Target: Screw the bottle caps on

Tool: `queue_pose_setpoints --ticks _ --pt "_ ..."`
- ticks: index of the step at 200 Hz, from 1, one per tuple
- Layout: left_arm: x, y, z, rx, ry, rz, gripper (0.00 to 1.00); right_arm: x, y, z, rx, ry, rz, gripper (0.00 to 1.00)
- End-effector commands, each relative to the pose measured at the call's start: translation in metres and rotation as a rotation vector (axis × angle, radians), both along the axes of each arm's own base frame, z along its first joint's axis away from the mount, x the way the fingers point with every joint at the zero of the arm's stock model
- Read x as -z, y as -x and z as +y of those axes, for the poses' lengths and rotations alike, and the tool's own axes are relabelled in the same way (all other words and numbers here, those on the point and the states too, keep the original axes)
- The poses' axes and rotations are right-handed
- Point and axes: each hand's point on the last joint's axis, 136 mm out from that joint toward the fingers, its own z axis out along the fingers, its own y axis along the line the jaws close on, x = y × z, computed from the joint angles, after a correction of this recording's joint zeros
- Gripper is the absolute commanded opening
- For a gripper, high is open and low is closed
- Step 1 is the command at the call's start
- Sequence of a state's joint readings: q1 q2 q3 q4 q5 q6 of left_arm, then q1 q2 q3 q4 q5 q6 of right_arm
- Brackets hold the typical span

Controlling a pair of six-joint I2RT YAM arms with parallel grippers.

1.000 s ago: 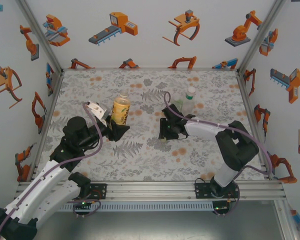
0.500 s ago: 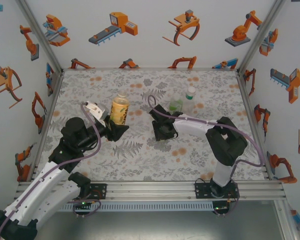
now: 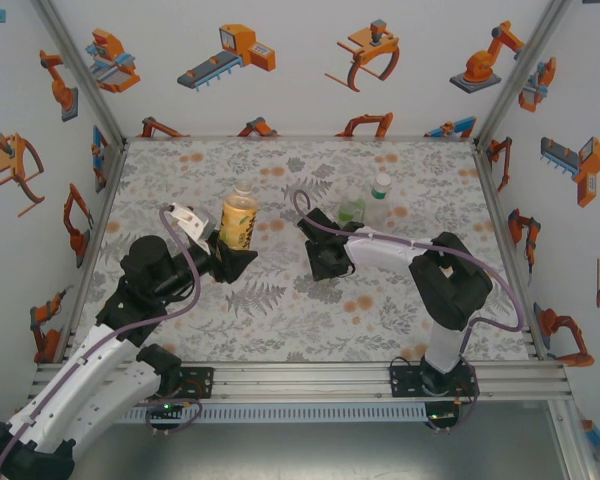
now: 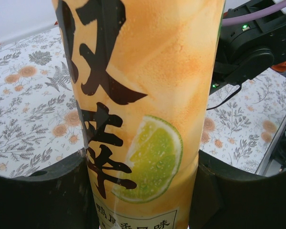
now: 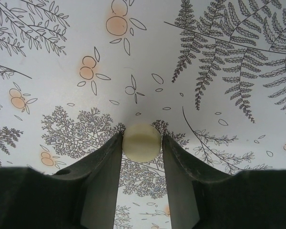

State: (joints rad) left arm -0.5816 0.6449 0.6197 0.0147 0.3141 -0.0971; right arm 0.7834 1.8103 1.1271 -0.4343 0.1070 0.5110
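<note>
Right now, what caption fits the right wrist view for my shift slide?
Right gripper is closing on a pale round cap resting on the flower-printed table, a finger at each side.

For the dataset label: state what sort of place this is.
Probably a robot test cell: white walls printed with robot-arm cartoons, an aluminium frame, and left arm and right arm bolted to a rail at a floral-covered table.
</note>
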Motion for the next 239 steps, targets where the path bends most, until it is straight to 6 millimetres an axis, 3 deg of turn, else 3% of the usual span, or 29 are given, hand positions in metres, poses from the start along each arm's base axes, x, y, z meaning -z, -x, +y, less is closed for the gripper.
queue_pose_setpoints --ticks 1,50,82,133,181,214,239 --pt "-0.013 0.001 0.0 0.004 0.03 -0.024 0.1 0.006 0.002 -0.003 -0.01 0.037 0.017 0.38" --pt "-0.01 0.0 -0.001 0.009 0.021 -0.021 0.1 0.001 0.002 -0.004 -0.014 0.04 0.006 0.31" --pt "0.0 0.001 -0.005 0.039 -0.034 -0.025 0.1 -0.025 -0.001 -0.004 -0.028 0.012 -0.045 0.27" --pt "0.012 0.028 -0.022 0.258 -0.199 -0.085 0.07 -0.1 0.004 0.018 -0.173 -0.173 -0.161 0.18" --pt "0.012 0.042 -0.034 0.386 -0.223 -0.093 0.01 -0.193 0.019 0.025 -0.311 -0.371 -0.357 0.06" --pt "0.012 0.066 -0.044 0.526 -0.24 -0.122 0.01 -0.255 0.043 0.021 -0.44 -0.492 -0.485 0.0" --pt "0.014 0.076 -0.044 0.569 -0.302 -0.138 0.01 -0.287 0.063 0.015 -0.51 -0.562 -0.554 0.0"
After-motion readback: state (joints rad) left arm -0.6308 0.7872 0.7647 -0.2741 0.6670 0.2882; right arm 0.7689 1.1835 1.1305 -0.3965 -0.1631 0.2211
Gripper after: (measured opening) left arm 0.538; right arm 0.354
